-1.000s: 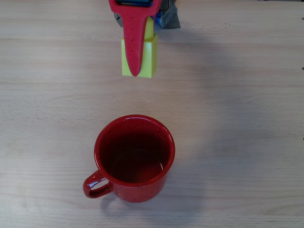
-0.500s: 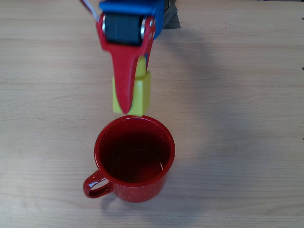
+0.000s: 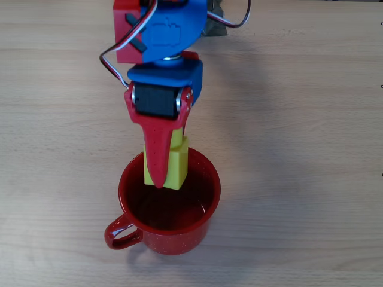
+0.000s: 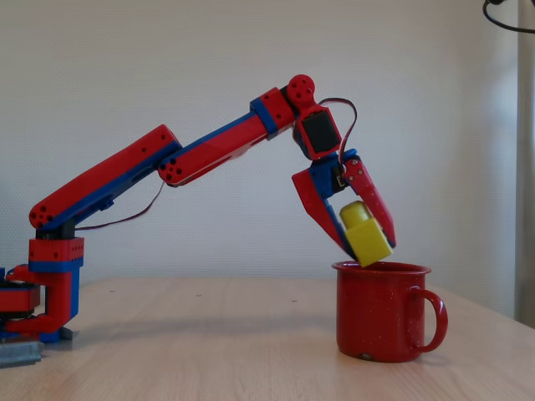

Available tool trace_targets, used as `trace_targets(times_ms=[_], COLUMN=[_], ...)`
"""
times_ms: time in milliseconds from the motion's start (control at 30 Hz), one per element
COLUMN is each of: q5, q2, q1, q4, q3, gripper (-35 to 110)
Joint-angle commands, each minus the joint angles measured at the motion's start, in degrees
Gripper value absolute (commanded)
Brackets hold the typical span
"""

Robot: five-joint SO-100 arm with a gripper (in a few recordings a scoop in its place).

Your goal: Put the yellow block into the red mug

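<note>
The red mug (image 3: 169,206) stands on the wooden table with its handle toward the lower left in the overhead view; in the fixed view the red mug (image 4: 383,311) has its handle to the right. My red-and-blue gripper (image 3: 163,173) is shut on the yellow block (image 3: 173,162), holding it tilted just above the mug's near rim. From the side, the yellow block (image 4: 364,235) hangs between the fingers of the gripper (image 4: 374,249), its lower corner about level with the rim, over the mug's left part.
The arm's base (image 4: 42,301) sits at the table's left end in the fixed view. A grey clamp piece (image 3: 214,24) shows at the top edge of the overhead view. Bare wooden table (image 3: 311,149) surrounds the mug.
The gripper has carried the yellow block toward the mug, from well clear of it to over its near rim, and lowered it.
</note>
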Motion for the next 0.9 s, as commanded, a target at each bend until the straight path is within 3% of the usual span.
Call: trace_targets(times_ms=[0, 533, 867], q5=[-0.18, 0.53, 2.2], q2=[2.81, 2.37, 2.72], q1=[1.05, 1.05, 1.14], q4=[-1.85, -0.53, 0.44], q3=[-4.22, -3.52, -2.55], gripper=[0, 0, 24])
